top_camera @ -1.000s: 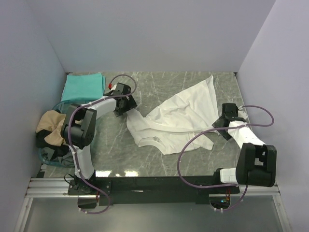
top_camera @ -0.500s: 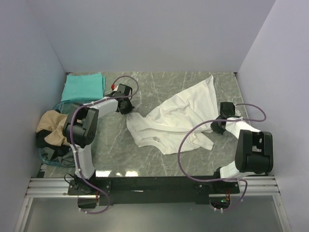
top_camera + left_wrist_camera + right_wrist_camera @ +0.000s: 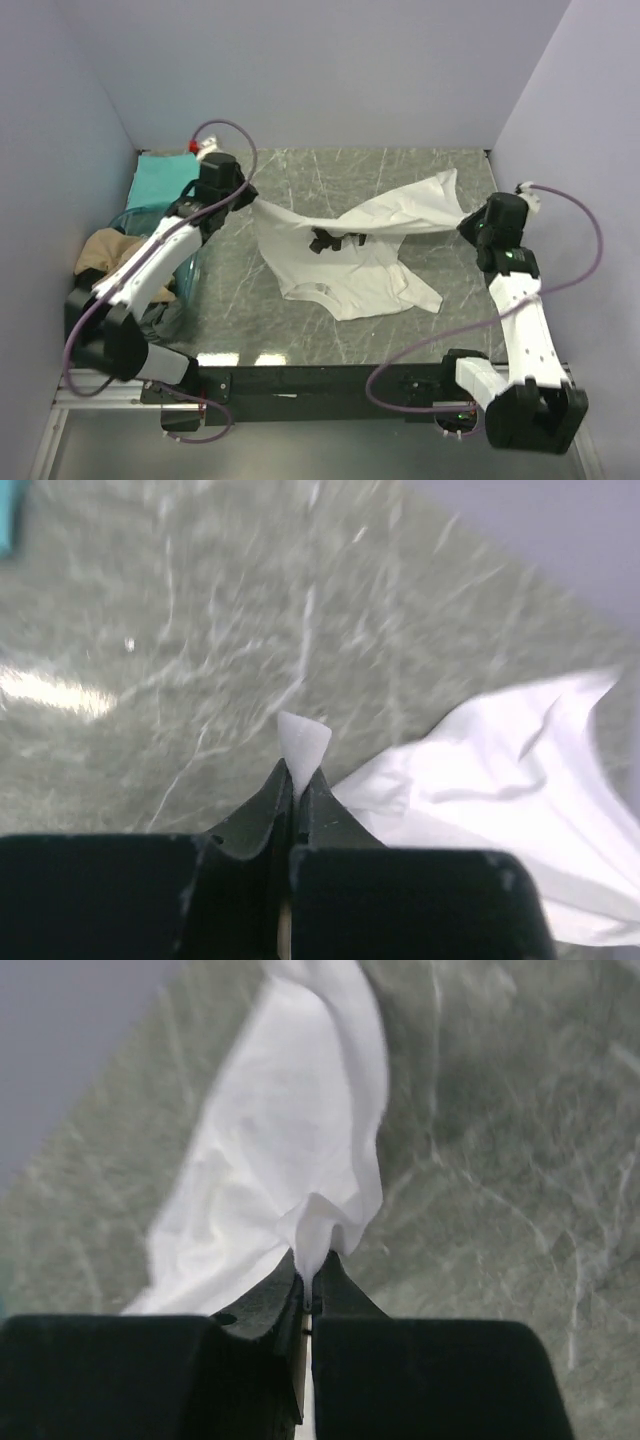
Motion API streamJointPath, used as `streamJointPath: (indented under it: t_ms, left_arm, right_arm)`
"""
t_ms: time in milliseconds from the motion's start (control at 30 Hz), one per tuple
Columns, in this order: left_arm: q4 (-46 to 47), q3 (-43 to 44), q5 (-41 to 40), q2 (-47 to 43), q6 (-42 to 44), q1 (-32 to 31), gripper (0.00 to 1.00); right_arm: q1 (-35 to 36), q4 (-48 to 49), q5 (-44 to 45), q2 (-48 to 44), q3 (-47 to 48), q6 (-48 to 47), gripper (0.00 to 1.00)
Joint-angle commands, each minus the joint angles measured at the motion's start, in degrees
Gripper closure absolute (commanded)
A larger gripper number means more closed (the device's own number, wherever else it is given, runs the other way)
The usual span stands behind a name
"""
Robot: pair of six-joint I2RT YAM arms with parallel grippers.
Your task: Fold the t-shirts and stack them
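We see the left pincer [image 3: 295, 780] and right pincer [image 3: 312, 1272] each nipping a corner of the limp, creased white t-shirt [image 3: 345, 285], its black marks [image 3: 335, 238] unreadable.

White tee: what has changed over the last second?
The left claw and right claw closed on the white tee at two edges, lifted them off the table and drew apart, stretching the cloth between them; its black marks now show. The teal tee and tan tee stayed put.

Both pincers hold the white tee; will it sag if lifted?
Likely floppy: the tee sags between left pincer and right pincer. Probably light: small pinches carry it. May slip on the left, held by a small corner.
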Motion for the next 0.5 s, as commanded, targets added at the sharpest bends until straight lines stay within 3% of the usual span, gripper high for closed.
streamJointPath:
  t_ms: [0,233,467]
  left_arm:
    - [-0.38,2.61,-5.73,-8.82,2.15,-0.30,0.99]
    - [-0.47,7.62,-10.65,-27.00,4.61,-0.91,0.99]
    - [-3.72,20.34,-8.38,-33.88,7.16,-0.91,0.99]
  right_arm:
    - [-0.16,-5.24,2.76,-7.81,8.14,-2.48,1.00]
    - [-0.07,-12.27,4.61,-16.52,25.53,-3.54,1.00]
    - [-0.07,-18.25,5.76,-15.91,47.68,-7.14,1.00]
